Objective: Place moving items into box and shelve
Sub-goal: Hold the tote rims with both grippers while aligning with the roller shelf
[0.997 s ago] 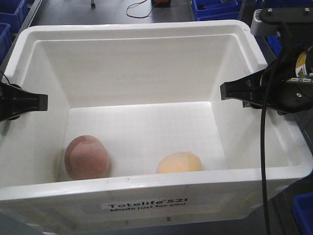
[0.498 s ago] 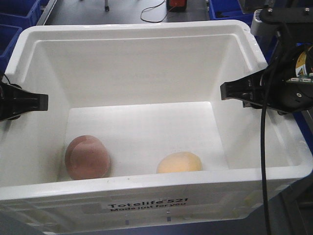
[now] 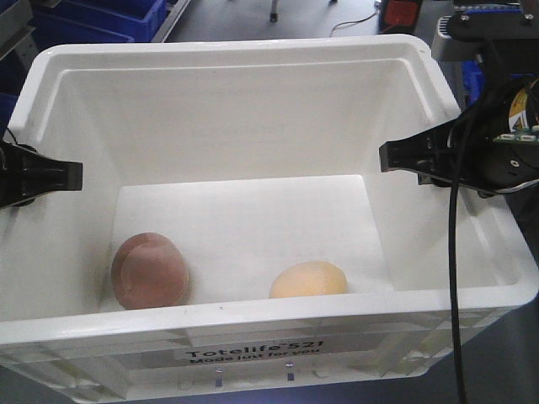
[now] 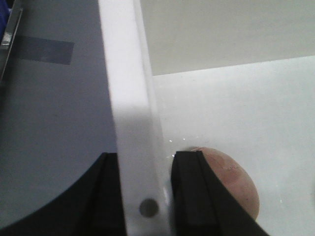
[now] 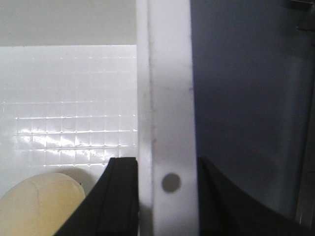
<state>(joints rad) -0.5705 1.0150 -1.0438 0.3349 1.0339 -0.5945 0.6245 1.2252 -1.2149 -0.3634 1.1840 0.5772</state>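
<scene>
Behind the box (image 3: 253,57), the whole background has shifted rightward in view while the left gripper (image 4: 147,164) and right gripper (image 5: 165,169) stay clamped on its side rims, the reddish-brown fruit (image 3: 150,270) in its front-left corner, the yellow fruit (image 3: 308,279) along its front edge.

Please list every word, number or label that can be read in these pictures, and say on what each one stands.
"Totelife 521": black print on the front outer wall of the white box, front view.
"Made just for you": smaller black line directly under it, on the same wall.
Yellow sticker on the right arm: it carries marks, but they are too small to read.
Both wrist views: no text.
</scene>
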